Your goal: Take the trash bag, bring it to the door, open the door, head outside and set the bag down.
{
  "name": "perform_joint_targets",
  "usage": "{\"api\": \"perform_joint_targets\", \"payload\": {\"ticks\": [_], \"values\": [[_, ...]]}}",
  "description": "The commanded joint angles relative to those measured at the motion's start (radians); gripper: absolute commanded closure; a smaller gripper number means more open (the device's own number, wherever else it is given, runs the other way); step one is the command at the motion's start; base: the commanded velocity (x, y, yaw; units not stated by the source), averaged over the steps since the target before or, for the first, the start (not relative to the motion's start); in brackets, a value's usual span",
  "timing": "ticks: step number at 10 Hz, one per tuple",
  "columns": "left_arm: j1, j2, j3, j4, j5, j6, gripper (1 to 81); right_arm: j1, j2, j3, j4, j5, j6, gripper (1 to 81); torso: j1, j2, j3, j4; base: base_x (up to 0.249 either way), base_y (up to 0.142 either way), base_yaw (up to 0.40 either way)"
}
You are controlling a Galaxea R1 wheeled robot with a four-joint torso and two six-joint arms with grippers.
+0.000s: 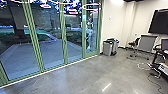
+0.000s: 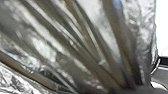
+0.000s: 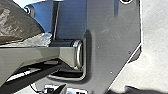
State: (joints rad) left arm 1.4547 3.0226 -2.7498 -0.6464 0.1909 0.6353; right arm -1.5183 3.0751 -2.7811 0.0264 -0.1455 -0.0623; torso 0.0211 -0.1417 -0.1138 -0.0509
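Trash bag [image 2: 75,50]: shiny, pleated, close up at the left wrist camera, folds converging. Left claw, right claw: can't tell whether clenched or released. Taking robot's front as twelve: green-framed glass panels [image 1: 63,37], ten to twelve, paved ground [image 1: 53,53] beyond. Grey bin [image 1: 107,48] near white wall [image 1: 113,27], one o'clock. Dark screen [image 1: 160,22], two o'clock.

Green-framed windows [image 1: 63,37] line the left; paving [image 1: 51,53] lies outside. Smooth grey floor [image 1: 75,80] meets a far white wall [image 1: 113,27]; grey bins [image 1: 107,48] stand near it; a dark screen [image 1: 159,22] hangs at right.
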Motion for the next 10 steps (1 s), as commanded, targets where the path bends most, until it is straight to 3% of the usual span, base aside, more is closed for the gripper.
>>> {"api": "perform_joint_targets", "payload": {"ticks": [1,10], "values": [[-0.058,-0.002,0.002,0.002,0.085,0.009,81.1,0.054,0.003,0.003,-0.003,-0.06,-0.002,1.0,0.0,0.0,0.0,0.0,0.138,0.0,0.0],[-0.058,0.0,0.002,0.002,0.084,0.009,81.1,0.055,0.003,0.003,-0.002,-0.06,-0.002,1.0,0.0,0.0,0.0,0.0,0.139,0.0,0.0]]}}
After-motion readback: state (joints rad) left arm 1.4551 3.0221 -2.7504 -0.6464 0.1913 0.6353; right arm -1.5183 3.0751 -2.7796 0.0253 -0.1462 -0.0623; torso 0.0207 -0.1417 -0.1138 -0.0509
